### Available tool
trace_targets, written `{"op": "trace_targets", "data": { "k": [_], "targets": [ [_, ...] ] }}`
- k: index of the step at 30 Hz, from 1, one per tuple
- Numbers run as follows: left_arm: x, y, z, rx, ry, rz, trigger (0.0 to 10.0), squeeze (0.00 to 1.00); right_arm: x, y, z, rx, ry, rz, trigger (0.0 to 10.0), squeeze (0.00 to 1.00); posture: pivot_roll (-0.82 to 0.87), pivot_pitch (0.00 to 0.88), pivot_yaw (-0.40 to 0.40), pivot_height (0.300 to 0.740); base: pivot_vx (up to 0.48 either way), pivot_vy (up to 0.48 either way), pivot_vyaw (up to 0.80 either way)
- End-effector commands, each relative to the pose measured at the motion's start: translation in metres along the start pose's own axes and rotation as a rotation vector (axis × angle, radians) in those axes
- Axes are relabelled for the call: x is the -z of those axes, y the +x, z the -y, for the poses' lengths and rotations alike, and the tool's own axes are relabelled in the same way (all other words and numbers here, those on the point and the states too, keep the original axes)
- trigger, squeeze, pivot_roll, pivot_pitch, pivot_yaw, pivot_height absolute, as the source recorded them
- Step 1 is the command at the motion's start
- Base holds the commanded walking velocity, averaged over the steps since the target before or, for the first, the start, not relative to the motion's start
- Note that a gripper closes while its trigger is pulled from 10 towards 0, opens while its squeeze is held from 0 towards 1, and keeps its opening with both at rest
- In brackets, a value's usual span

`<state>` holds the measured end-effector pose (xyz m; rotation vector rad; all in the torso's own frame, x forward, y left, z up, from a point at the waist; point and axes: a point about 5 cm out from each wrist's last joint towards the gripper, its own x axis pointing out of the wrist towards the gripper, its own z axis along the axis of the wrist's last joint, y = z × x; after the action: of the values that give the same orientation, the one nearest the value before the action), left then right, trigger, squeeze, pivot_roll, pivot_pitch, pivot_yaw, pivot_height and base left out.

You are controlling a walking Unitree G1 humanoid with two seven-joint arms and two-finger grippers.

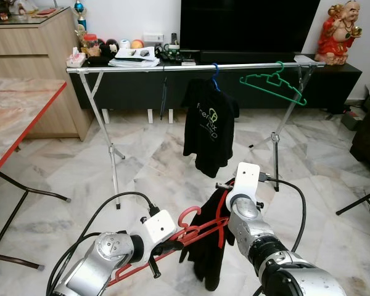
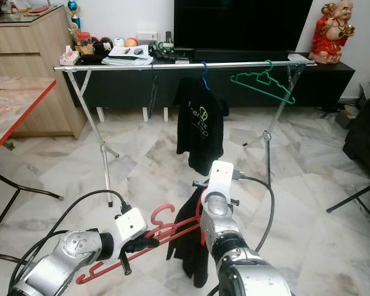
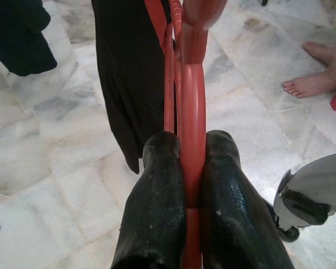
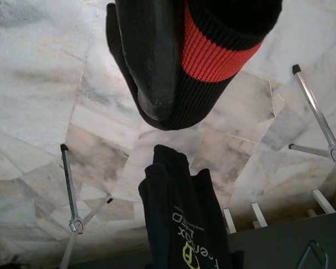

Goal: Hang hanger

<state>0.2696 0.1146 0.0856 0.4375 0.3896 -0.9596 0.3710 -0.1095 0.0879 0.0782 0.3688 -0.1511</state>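
**A:** What have we got hold of, measured from the clothes rail (image 1: 197, 66)?

**B:** The red hanger (image 1: 194, 229) is well short of the rail, low over the marble floor (image 1: 148, 166) on our side of it. Our left gripper (image 3: 193, 168) has its two black fingers (image 3: 157, 196) closed tight on the hanger's red bar, one on each side, no gap showing.

**A:** And the garment?

**B:** A black garment (image 1: 209, 253) droops from our right gripper, hanging below it, nearer to us than the rail. Our right gripper (image 4: 173, 84) is up against a black cuff with a red band (image 4: 213, 50). One dark finger (image 4: 151, 61) lies along the cloth, but we cannot tell how far the pincer is parted.

**A:** What is on the rail itself?

**B:** A black T-shirt (image 1: 208, 123) with a pale logo hangs from a blue hanger (image 1: 215, 77) near the rail's middle. A green hanger (image 1: 272, 83), bare, hangs toward the rail's right end.

**A:** Behind the rail?

**B:** A dark TV (image 1: 250, 24) over a low black cabinet (image 1: 333, 77), with a red figurine (image 1: 338, 31) past the rail's right end. In the left wrist view, a person's bare foot (image 3: 316, 84) stands on the floor.
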Motion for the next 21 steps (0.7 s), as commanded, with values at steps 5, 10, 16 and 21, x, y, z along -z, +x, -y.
{"op": "trace_targets", "data": {
  "k": [5,10,16,21],
  "targets": [
    [0.001,-0.006,-0.009,-0.055,0.016,-0.007,10.0,0.0,-0.015,0.002,-0.001,-0.009,0.012,0.046,10.0,0.0,0.08,0.0,-0.057,0.74,0.0,0.0,0.0],
    [0.004,-0.007,-0.009,-0.062,0.02,-0.019,10.0,0.0,-0.014,0.002,0.0,-0.013,0.008,0.042,10.0,0.0,0.08,0.0,-0.058,0.74,0.0,0.0,0.0],
    [0.007,-0.008,-0.007,-0.054,0.03,-0.033,10.0,0.0,-0.014,0.002,0.0,-0.038,-0.005,0.041,10.0,0.0,0.08,0.0,-0.06,0.74,0.0,0.0,0.0],
    [0.01,-0.01,-0.009,-0.057,0.058,-0.065,10.0,0.0,-0.016,0.003,0.003,-0.035,-0.01,0.044,10.0,0.0,0.09,0.0,-0.062,0.74,0.0,0.0,0.0]
  ]
}}
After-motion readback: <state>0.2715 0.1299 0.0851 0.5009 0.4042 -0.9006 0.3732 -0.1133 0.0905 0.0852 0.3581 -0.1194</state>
